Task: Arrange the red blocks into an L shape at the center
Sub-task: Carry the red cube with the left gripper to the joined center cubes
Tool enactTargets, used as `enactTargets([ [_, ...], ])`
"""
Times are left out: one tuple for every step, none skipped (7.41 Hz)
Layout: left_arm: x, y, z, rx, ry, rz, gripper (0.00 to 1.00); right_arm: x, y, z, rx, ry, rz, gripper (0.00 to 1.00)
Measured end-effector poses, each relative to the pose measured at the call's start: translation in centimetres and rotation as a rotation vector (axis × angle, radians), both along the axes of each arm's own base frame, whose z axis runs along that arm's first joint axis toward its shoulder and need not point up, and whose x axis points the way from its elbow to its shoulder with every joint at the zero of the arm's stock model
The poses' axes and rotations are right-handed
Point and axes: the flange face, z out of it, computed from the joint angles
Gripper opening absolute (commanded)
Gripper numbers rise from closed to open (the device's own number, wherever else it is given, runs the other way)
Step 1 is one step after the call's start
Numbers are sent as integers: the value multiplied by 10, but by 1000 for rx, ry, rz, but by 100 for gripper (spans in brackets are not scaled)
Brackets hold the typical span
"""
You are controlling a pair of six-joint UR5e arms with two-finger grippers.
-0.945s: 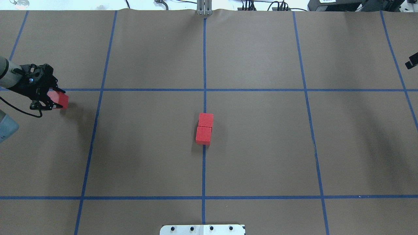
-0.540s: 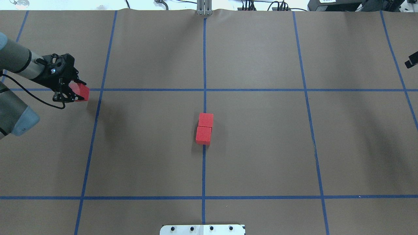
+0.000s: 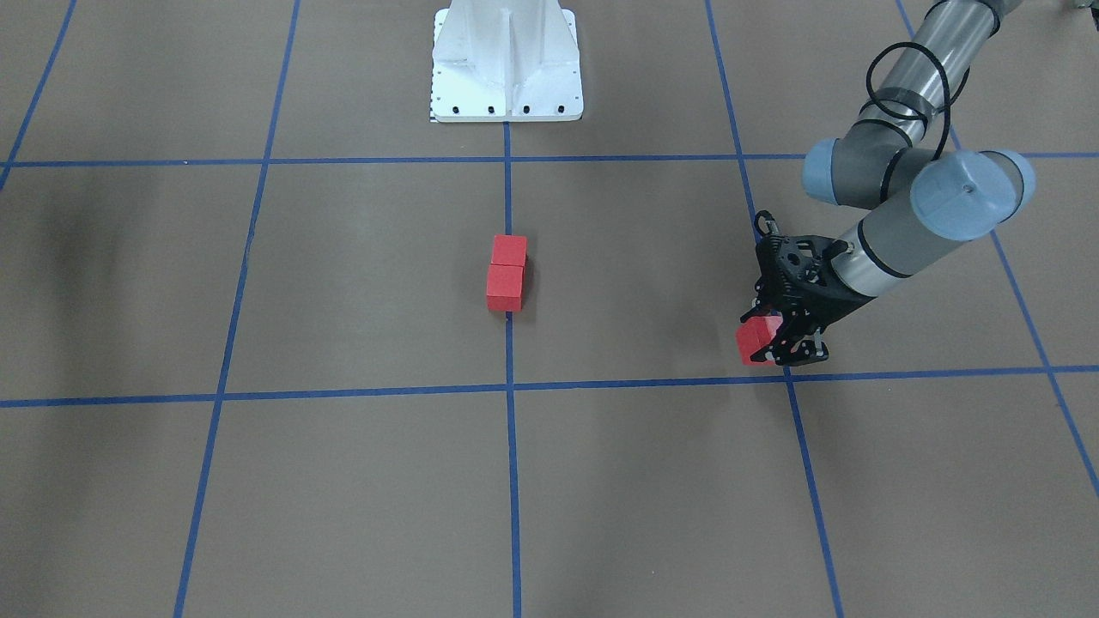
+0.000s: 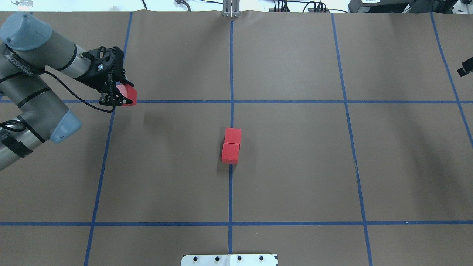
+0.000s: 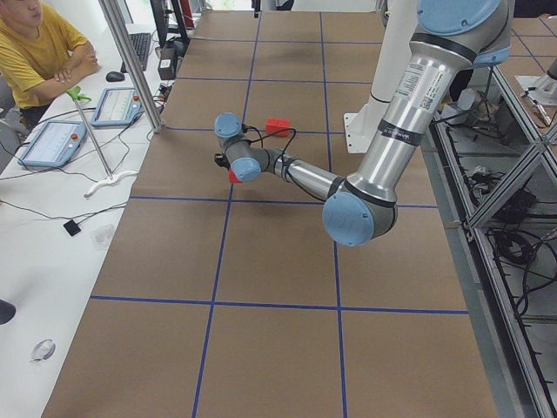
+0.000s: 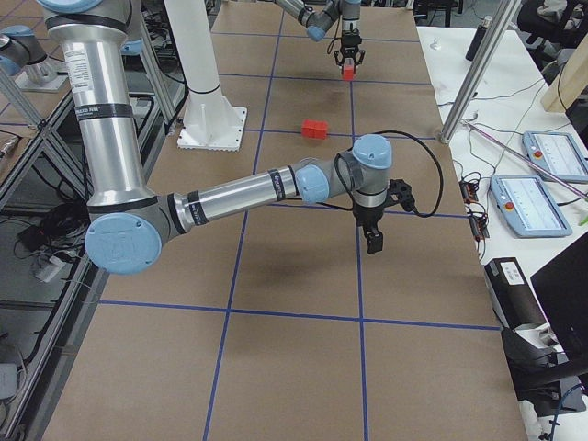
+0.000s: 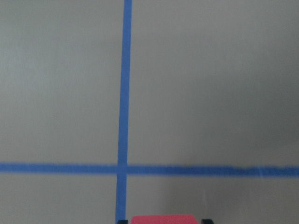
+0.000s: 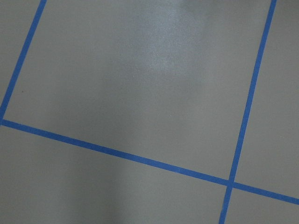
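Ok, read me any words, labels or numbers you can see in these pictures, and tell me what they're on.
No text reads clearly.
Left arm: dark lettering along a link, too small to read.
Right arm: lettering on the upright link, too blurred to read.
Red blocks: plain, no marks.

Lighting is bright and even, from above. The red blocks (image 4: 231, 146) cast only a short, soft shadow beside them; broad faint shadows lie well to either side. The left wrist view is soft-focused. The right wrist view shows pale glare on the brown paper (image 8: 163, 42).
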Motion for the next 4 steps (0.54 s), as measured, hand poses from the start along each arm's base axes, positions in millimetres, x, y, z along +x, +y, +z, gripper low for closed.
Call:
enactTargets([
  [13,5,-19,36,-2,-33,18,0,0,1,-3,1,0,100],
  [35,17,-37,81,-7,-55,18,0,-1,2,-4,1,0,100],
  [57,29,-52,115,-6,-58,17,0,-1,3,-7,1,0,100],
  [79,42,-65,137,1,-45,17,0,-1,4,-9,2,0,100],
])
